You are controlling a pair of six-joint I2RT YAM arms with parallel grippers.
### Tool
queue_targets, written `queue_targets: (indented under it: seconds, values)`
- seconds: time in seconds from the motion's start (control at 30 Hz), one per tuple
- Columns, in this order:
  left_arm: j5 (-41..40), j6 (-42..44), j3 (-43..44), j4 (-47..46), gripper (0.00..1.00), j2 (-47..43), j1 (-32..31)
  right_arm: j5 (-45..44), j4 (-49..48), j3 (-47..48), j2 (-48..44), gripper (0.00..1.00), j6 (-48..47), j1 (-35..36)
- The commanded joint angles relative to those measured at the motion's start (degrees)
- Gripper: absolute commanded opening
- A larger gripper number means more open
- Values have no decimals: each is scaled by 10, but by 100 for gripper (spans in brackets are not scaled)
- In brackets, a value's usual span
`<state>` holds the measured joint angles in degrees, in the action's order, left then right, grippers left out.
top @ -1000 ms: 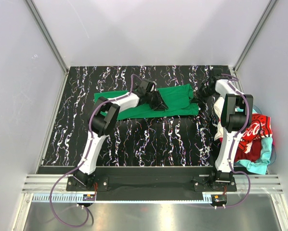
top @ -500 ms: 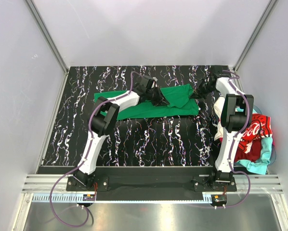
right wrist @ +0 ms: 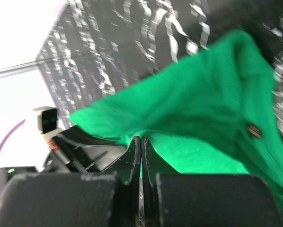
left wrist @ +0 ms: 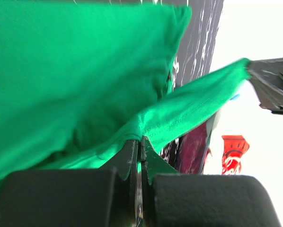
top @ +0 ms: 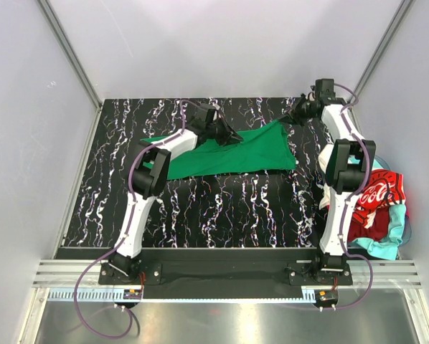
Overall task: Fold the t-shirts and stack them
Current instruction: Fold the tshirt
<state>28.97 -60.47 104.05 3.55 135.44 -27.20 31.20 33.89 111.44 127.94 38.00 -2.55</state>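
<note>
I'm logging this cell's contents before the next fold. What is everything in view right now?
green t-shirt: one, bright green, spread on the table's far half, middle lifted
red t-shirt: one, red with white script, heaped at the table's right edge
turquoise t-shirt: one, turquoise, same heap, near side
table: one, black with white veins, centre
left gripper: one, black, shut on the green t-shirt's middle
right gripper: one, black, shut on the middle of its right end
</note>
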Motion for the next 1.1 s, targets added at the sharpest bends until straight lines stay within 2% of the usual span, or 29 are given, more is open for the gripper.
queue_targets:
  seconds: [0.0, 0.4, 0.67, 1.07]
  values:
    - [21, -23, 26, -34, 0, 15, 2, 32, -6, 52, 27, 0, 20, 9]
    - [21, -40, 37, -43, 0, 27, 14, 43, -11, 78, 59, 0, 30, 14]
    - [49, -50, 57, -37, 0, 44, 20, 9, 71, 109, 70, 0, 7, 12]
    - [109, -34, 8, -3, 0, 24, 16, 4, 69, -40, -49, 0, 10, 4]
